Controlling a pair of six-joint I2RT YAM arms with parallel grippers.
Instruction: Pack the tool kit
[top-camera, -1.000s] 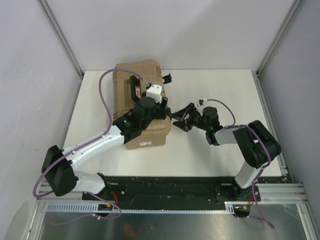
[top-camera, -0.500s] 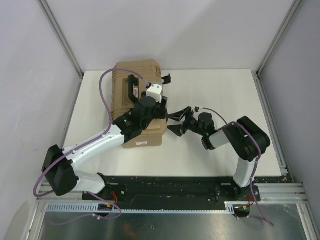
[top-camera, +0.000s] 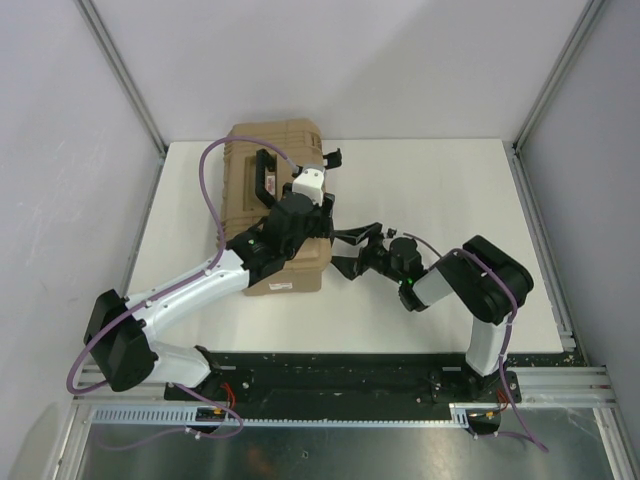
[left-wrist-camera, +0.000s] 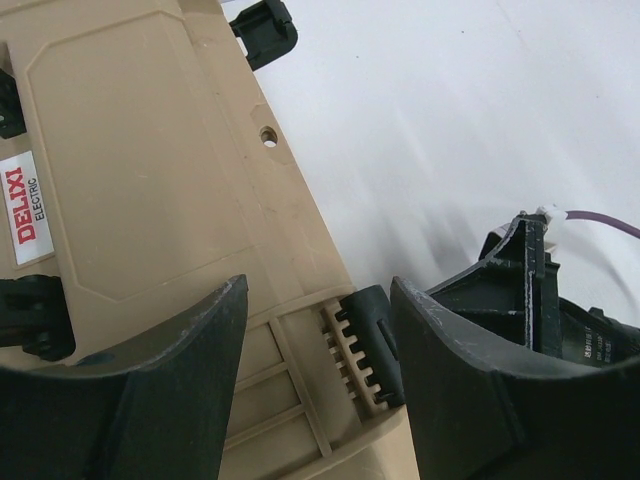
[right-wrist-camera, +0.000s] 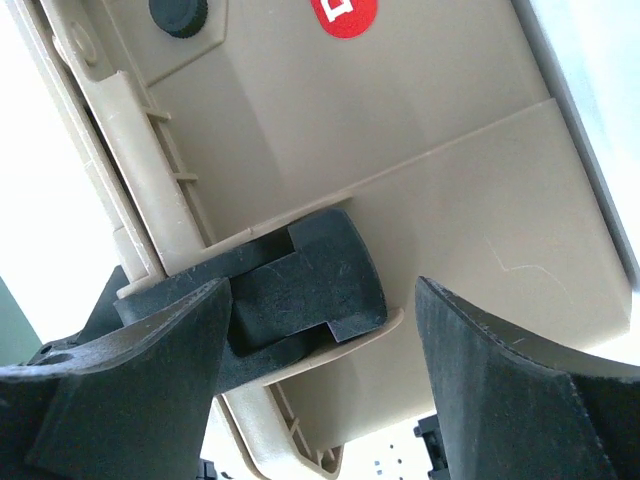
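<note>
Your right gripper has come closer to the tool case than a second ago.
Its fingers are spread with the black side latch of the closed tan case between them; I cannot tell if they touch it. The case lies on the left part of the white table. Over its lid your left gripper hangs, fingers also spread, and farther back a second latch sticks out from the case edge.

tan case, black latch, white table
</note>
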